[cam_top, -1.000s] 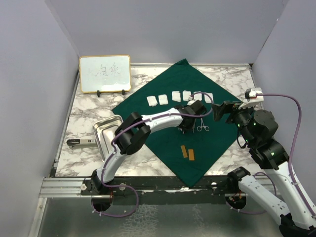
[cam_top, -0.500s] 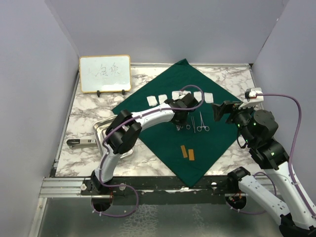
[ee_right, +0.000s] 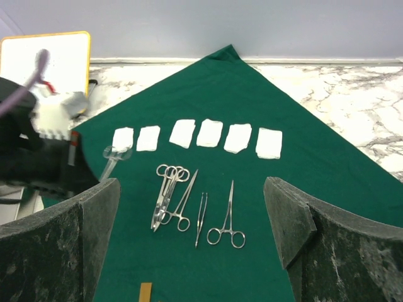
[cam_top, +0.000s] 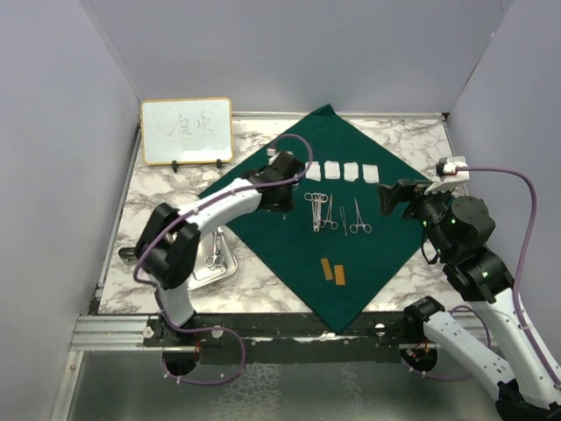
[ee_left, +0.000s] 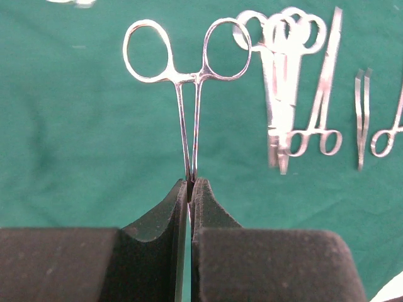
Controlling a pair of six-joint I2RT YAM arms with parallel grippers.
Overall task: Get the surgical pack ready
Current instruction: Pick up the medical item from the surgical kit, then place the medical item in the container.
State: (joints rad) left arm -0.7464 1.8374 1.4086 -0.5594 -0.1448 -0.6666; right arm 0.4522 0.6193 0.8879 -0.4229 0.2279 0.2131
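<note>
The dark green drape (cam_top: 289,246) lies spread as a diamond on the marble table. A row of white gauze squares (cam_top: 351,170) lies on its far half; it also shows in the right wrist view (ee_right: 211,133). Several silver instruments (cam_top: 320,210) lie at its middle (ee_right: 173,198). My left gripper (cam_top: 280,171) is shut on the tip of silver ring-handled forceps (ee_left: 186,94) and holds them above the drape's upper left. My right gripper (cam_top: 390,195) is open and empty above the drape's right side (ee_right: 192,185).
A steel tray (cam_top: 230,263) with one instrument in it sits left of the drape, and a black-handled tool (cam_top: 140,254) lies beside it. Two tan strips (cam_top: 331,270) lie on the near drape. A wood-framed whiteboard (cam_top: 187,130) stands at the far left.
My left arm has swung left and back from the instruments at the drape's middle, forceps in its jaws. The instruments it covered now show. The right arm has not moved.
</note>
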